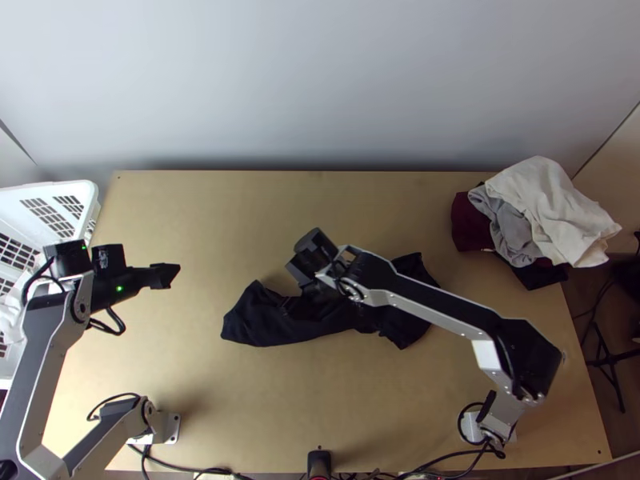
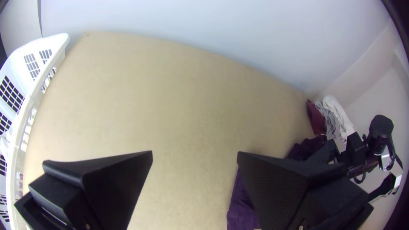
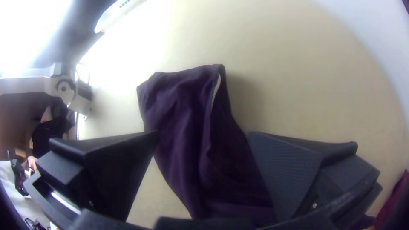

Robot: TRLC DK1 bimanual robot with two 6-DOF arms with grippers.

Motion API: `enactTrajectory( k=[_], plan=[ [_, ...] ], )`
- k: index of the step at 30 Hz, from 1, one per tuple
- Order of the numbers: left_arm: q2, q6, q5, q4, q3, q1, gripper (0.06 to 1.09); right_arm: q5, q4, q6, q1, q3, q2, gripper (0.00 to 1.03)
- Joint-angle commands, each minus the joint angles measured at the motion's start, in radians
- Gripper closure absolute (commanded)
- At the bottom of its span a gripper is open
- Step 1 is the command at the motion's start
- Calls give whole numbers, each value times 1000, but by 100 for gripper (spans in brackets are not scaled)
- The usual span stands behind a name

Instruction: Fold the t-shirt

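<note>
One dark t-shirt (image 1: 252,322) lies bunched in a loose strip mid-table (image 1: 200,216), under the right gripper (image 3: 203,132), whose fingers stand apart, grasping nothing; the left gripper (image 2: 195,152) is likewise spread and empty. The cloth looks light, limp and quick to crease, so its outer corners seem the best hold for opening it out. A white slotted basket (image 1: 90,192) stands by the table's left edge, its contents unclear.

steep overhead view, two wrist views
</note>
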Motion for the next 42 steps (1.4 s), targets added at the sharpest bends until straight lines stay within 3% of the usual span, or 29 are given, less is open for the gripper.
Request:
enactTrajectory(
  k=[1, 7, 14, 16, 17, 20, 27, 37, 42],
  plan=[
    [-87, 63, 39, -89, -36, 0, 12, -24, -43, -28, 43, 45, 90, 5],
    [-99, 223, 123, -319, -23, -40, 12, -23, -54, -48, 31, 45, 129, 5],
    [-100, 320, 154, -431, -24, -51, 12, -24, -56, -51, 31, 34, 147, 8],
    [-100, 323, 154, -431, -29, -49, 12, -23, -54, -58, 35, 33, 146, 23],
    [-100, 327, 154, -431, -33, -49, 12, -23, -50, -60, 35, 39, 144, 39],
    [-99, 332, 154, -431, -40, -43, 12, -21, -33, -81, 27, 82, 146, 100],
    [-97, 344, 154, -429, -43, -15, 12, -21, -34, -60, -49, 261, 104, 100],
    [-87, 333, 156, -420, -46, -11, 12, 25, -157, 32, -118, 846, 155, 100],
    [-87, 329, 156, -418, -43, -17, 12, 23, -145, 54, -160, 857, 166, 100]
  ],
)
